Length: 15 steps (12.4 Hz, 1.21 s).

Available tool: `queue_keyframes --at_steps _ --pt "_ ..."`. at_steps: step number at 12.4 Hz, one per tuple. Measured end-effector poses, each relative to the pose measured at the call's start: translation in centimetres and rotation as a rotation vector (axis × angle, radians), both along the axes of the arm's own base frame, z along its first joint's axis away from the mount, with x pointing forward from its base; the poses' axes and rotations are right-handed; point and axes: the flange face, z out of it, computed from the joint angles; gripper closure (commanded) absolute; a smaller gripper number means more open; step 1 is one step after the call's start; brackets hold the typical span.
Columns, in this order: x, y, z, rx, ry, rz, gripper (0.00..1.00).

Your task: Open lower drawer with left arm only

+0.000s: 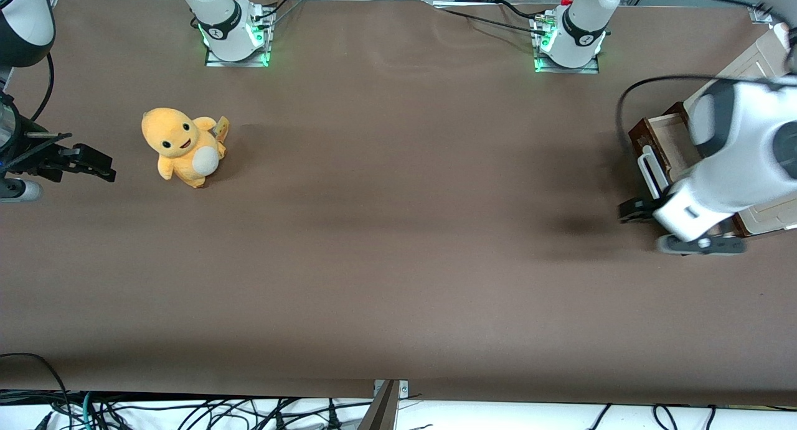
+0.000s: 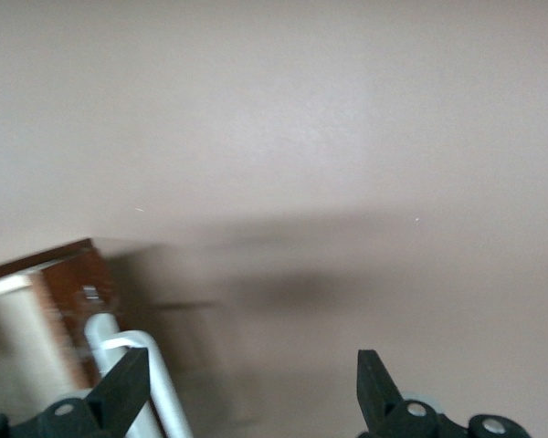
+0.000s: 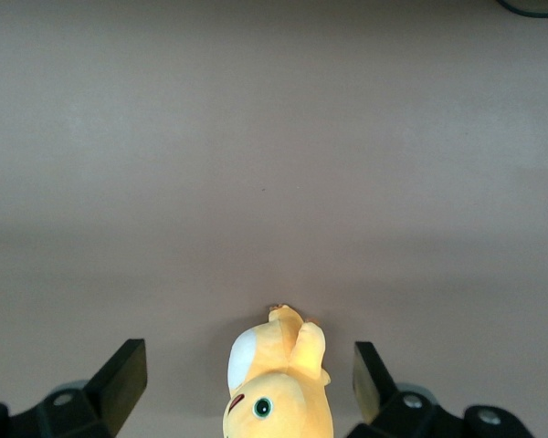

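Bench (image 1: 398, 262): wide, flat, covered in matte brown sheet.
Plush (image 1: 182, 146): orange-yellow stuffed toy with white belly, toward parked arm's end.
Cabinet (image 1: 756, 63): small cream wooden unit, working arm's end.
Gripper (image 1: 630, 210): black two-finger, spread wide, well above bench in front of cabinet.

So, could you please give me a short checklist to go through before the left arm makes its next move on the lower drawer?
1. Lower drawer pulled out: ok, its pale wood inside shows in the front view.
2. Hand open: ok, fingers spread wide in the left wrist view.
3. Hand free of the white bar handle: cannot tell, one finger overlaps the bar.
4. Hand's place: ok, in front of the drawer, at the handle's end nearer the front camera.
5. Table in front of the drawer free for retreat: ok.
6. Plush toy out of the way: ok, toward the parked arm's end.
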Motion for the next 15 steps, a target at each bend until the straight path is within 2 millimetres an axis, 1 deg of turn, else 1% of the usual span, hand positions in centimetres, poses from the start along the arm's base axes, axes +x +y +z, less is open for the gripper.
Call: queue_keyframes --at_steps 1,2,4,6,7,9,15 --pt "-0.4 0.7 1.7 -0.003 -0.019 -0.011 0.00" --pt "-1.1 0.8 3.3 -0.007 -0.026 -0.021 0.00" --pt "-2.8 0.4 6.2 -0.015 -0.016 -0.037 0.00" --pt "-3.8 0.1 8.4 -0.021 -0.030 -0.045 0.00" --pt "-4.1 0.0 9.1 -0.023 -0.039 -0.048 0.00" --pt "-4.9 0.0 9.9 -0.026 -0.024 -0.053 0.00" --pt "-5.8 0.1 9.7 -0.029 0.036 -0.061 0.00"
